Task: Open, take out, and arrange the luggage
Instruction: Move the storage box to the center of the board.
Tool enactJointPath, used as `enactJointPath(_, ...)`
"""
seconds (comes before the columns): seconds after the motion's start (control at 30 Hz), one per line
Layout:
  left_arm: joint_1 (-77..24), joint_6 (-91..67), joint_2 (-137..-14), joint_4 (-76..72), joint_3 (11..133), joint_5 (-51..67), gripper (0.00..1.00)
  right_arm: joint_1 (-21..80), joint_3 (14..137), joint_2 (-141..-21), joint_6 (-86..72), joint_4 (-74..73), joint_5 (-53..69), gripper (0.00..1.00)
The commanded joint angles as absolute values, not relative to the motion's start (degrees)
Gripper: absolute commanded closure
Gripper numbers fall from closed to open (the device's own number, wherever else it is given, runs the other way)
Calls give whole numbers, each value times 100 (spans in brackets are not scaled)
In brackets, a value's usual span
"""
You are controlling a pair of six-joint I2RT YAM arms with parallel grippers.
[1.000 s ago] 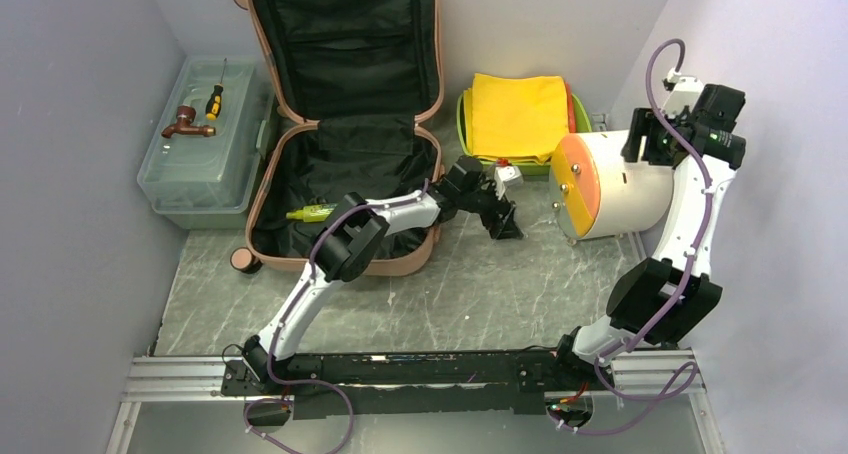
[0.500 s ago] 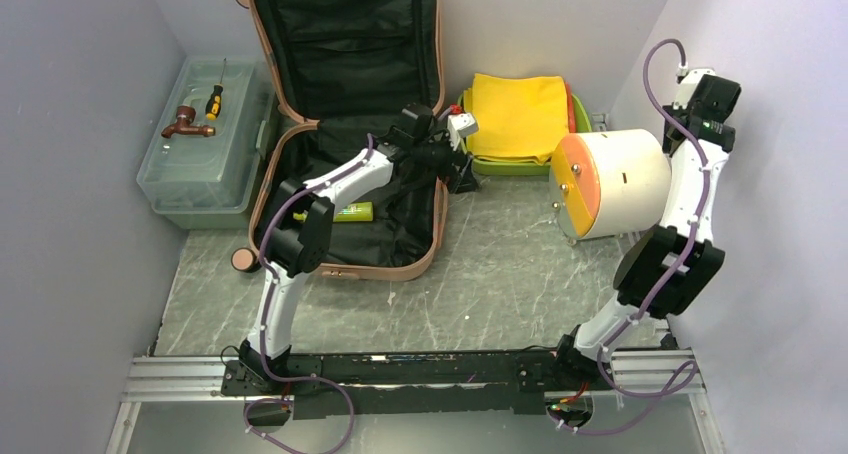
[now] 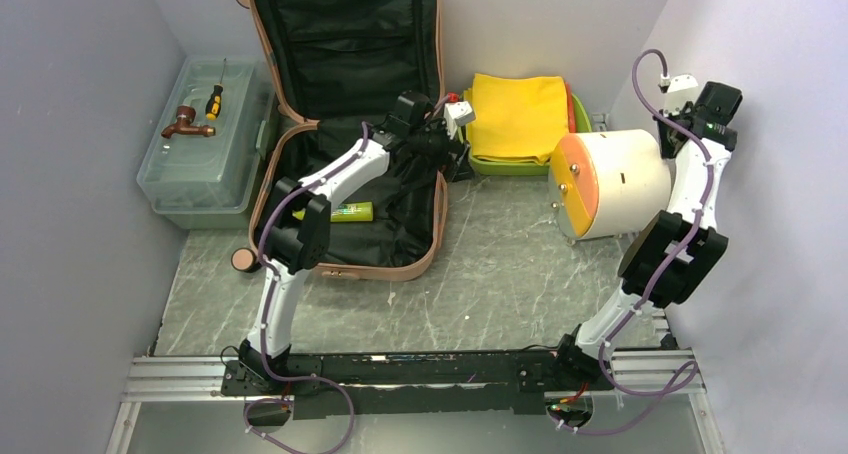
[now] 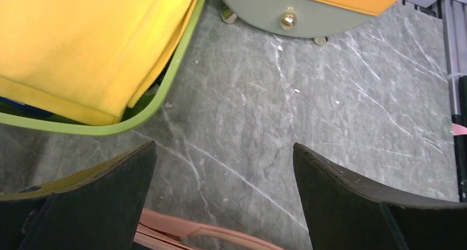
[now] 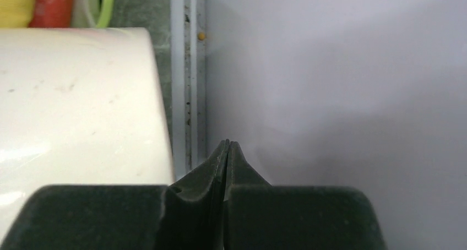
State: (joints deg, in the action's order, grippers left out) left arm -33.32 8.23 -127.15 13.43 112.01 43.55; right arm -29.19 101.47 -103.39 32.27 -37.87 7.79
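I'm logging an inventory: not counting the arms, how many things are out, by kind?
Containers (luggage, toolbox, tray, drum): 4
Tools (screwdriver, brown tap): 2
Cloths (yellow cloth): 1
Tubes (yellow-green tube in luggage): 1
Unidentified red item beside cloth: 1
Total: 9

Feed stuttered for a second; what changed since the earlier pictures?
The left gripper swung back from the bare table to the right rim of the luggage, open, holding nothing. The right gripper drew away from the drum toward the wall and shut empty. Luggage, drum, tray and toolbox stayed put.
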Motion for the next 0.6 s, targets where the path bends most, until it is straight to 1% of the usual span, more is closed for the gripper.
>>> enactJointPath(0.0, -3370, 599, -13001, 724, 11346, 4208, 0, -2778, 9882, -10245, 3627, -5032, 2471, 100)
enactJointPath(0.13, -3472, 201, -13276, 119, 11251, 4117, 1, -2770, 9845, -10212, 3704, -5483, 2977, 100)
enactJointPath(0.23, -3589, 36, -13342, -887, 10930, 4094, 1, -2747, 9675, -10099, 3667, -5552, 3215, 100)
enactJointPath(0.4, -3771, -270, -13512, -2095, 10467, 3994, 1, -2494, 9296, -9842, 3617, -5498, 3326, 100)
enactJointPath(0.57, -3955, -377, -13652, -2749, 10195, 4038, 1, -2208, 9200, -9696, 3643, -5605, 3254, 100)
